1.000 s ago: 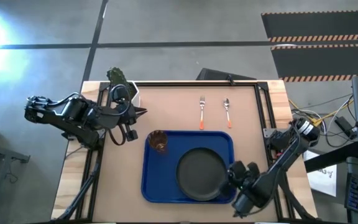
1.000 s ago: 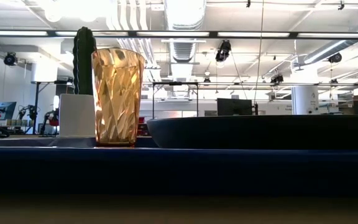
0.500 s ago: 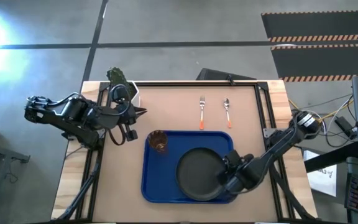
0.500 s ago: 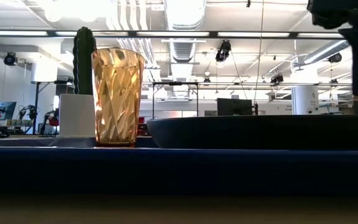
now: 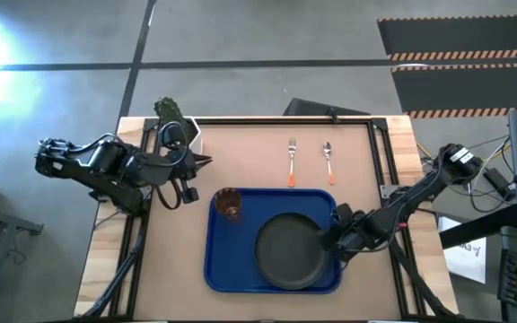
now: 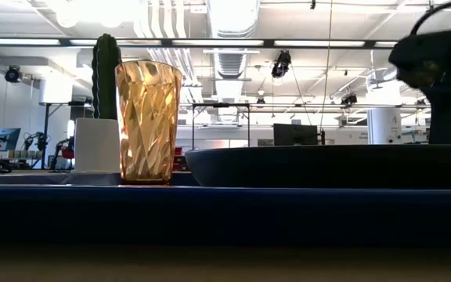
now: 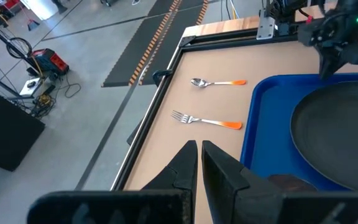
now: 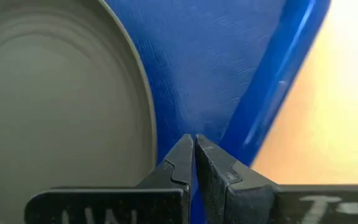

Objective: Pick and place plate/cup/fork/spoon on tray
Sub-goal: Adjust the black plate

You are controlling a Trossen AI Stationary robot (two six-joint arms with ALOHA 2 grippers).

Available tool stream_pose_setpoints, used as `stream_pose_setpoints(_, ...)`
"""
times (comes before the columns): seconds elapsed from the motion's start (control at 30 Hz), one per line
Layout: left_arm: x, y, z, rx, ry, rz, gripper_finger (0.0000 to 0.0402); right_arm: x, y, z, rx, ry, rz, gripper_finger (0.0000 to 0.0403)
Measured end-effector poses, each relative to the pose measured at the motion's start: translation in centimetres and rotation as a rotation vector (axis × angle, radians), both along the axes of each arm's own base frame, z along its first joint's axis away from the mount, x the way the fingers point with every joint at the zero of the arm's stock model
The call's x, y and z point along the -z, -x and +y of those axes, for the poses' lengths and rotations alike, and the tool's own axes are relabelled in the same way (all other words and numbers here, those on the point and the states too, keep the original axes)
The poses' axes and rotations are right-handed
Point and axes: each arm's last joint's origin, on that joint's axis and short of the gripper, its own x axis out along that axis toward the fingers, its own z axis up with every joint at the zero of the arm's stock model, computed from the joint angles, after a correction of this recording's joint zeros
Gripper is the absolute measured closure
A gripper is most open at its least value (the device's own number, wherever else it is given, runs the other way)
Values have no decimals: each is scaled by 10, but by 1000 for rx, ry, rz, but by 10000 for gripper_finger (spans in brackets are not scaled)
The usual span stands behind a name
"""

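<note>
The blue tray point(image 5: 240, 260) lies at the table's near middle. The dark plate point(image 5: 287, 254) rests flat on its right half and the amber cup point(image 5: 229, 204) stands upright in its far left corner. The fork point(image 5: 292, 162) and the spoon point(image 5: 328, 161) lie side by side on the table beyond the tray. My right gripper point(image 5: 324, 240) is shut, low over the tray floor point(image 8: 216, 74) between the plate's right rim point(image 8: 138, 81) and the tray's right rim. My left gripper point(image 5: 206, 161) is shut and empty at the table's far left. My right gripper's shut fingertips point(image 8: 185, 149) point at the tray floor just beside the plate's rim, coming from the table's right side. I cannot tell whether they touch the tray or the plate.
A cactus in a white pot point(image 5: 174, 118) stands at the table's far left corner, behind my left gripper. In the low view it shows behind the cup point(image 6: 148, 121). A black frame point(image 5: 375, 144) runs along the table's far and right edges.
My right arm has swung from the tray's near right corner toward the table's far edge and turned, so that its gripper now points toward the table's left at the plate's right rim. The fingers stay shut. The plate, cup, fork and spoon have kept their places.
</note>
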Motion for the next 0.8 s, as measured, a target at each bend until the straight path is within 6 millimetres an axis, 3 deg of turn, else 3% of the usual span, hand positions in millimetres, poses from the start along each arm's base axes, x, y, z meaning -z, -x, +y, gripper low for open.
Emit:
stream_pose_setpoints(0.5, -3, 5, 2, 2, 1, -15, 395, 39, -25, 15, 9, -71, -102, 394)
stream_pose_setpoints(0.8, -4, 7, 2, 11, -13, -11, 395, 42, -58, 14, -27, -65, -147, 394)
